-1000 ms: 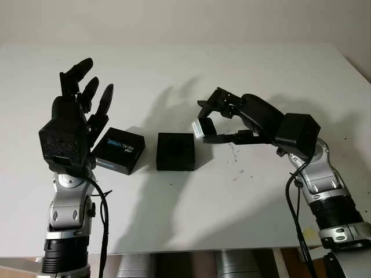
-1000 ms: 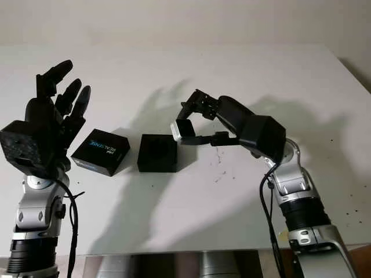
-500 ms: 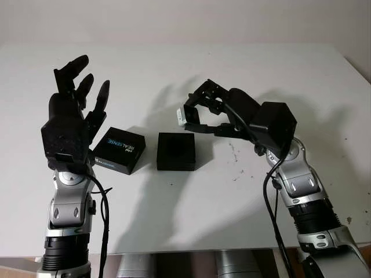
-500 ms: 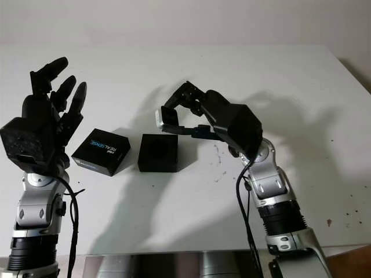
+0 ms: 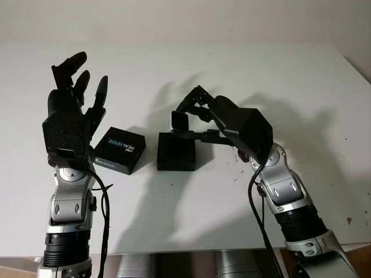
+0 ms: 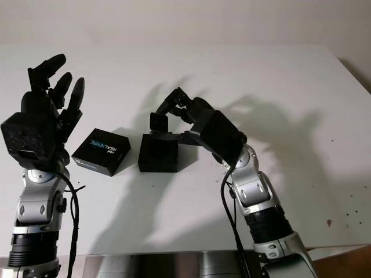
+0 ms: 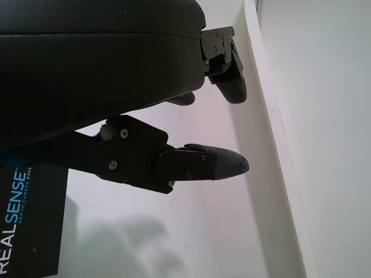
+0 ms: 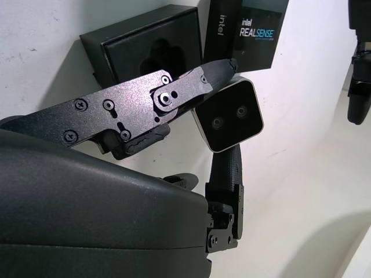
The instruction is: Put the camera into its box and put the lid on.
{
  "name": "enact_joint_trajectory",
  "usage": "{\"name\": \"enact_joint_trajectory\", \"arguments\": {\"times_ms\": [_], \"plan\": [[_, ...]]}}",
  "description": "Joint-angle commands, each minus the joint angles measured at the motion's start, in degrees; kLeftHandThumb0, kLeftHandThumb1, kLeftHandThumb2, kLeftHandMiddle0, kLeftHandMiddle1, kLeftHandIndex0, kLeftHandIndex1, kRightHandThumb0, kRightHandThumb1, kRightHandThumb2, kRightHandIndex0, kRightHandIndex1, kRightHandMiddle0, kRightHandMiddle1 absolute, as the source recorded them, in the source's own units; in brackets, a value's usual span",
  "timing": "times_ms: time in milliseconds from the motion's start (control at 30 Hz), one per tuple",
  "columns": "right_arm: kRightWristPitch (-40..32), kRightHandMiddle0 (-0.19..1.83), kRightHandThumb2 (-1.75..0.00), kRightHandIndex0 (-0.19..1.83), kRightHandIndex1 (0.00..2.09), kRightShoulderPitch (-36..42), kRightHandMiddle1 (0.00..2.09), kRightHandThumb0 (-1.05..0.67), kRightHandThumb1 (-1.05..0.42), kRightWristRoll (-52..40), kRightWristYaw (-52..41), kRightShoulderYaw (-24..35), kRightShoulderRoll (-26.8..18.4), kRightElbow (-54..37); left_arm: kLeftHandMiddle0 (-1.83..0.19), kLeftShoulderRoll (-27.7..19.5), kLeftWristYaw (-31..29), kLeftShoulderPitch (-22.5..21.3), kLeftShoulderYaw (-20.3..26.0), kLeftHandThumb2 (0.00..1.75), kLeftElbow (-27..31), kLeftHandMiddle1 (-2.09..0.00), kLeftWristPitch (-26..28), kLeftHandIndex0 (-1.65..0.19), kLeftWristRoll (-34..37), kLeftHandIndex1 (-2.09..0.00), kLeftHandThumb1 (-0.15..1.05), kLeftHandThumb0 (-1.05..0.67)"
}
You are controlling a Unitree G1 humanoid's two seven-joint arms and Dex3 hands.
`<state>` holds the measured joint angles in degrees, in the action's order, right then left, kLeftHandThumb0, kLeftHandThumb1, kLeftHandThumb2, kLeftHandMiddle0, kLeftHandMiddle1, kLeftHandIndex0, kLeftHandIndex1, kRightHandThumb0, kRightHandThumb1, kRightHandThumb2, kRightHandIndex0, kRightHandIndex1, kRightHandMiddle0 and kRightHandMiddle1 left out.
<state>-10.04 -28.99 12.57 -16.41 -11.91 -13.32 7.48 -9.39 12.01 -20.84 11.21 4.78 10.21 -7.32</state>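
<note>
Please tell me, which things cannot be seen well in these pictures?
- Box cavity: its depth is lost in black, right wrist view.
- Camera sides: covered by right hand fingers.
- Lid print: cut off by the edge, left wrist view.
- Left hand, open, raised: its palm faces away.

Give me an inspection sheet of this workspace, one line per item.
Surface: white table, a few dark specks near its right side.
Job's things: camera held above the table, over the far edge of the open black box; lid printed RealSense lies on the table left of the box.
Clutter: nothing seen.
Hands: right hand grasps the camera; left hand open, raised above the table left of the lid.
Cables: black cable runs along the left arm; another along the right forearm.
Surroundings: pale wall behind the table.
</note>
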Motion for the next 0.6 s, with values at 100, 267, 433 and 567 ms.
{"name": "enact_joint_trajectory", "arguments": {"times_ms": [100,267,433,567], "plan": [[0.9,0.10,-0.05,0.36,0.07,0.2,1.93,-0.37,-1.04,1.3,0.3,-0.4,-0.3,-1.6,-0.14,-0.2,0.2,-1.5,-0.1,0.34,-0.4,-0.31,-0.3,0.15,-0.1,-0.91,1.05,-0.52],[0.9,0.10,-0.05,0.37,0.07,0.5,1.93,-0.38,-1.04,2.5,0.4,-1.1,-0.1,-1.5,-0.16,-0.5,0.3,-1.7,-0.3,0.34,-0.9,-0.31,-0.6,0.13,-0.6,-0.92,1.05,-0.53],[1.6,0.11,-0.05,0.38,0.07,0.5,1.91,-0.38,-1.04,3.8,0.6,-2.0,0.0,-0.4,-0.18,-0.9,-0.1,-1.7,-0.2,0.35,-0.1,-0.32,1.0,0.13,-1.2,-0.93,1.05,-0.54],[2.6,0.12,-0.05,0.39,0.07,0.2,1.90,-0.39,-1.04,4.3,1.0,-2.4,0.3,1.0,-0.20,-0.7,-0.1,-1.1,0.0,0.33,0.8,-0.32,2.2,0.12,-1.1,-0.92,1.05,-0.53]]}}
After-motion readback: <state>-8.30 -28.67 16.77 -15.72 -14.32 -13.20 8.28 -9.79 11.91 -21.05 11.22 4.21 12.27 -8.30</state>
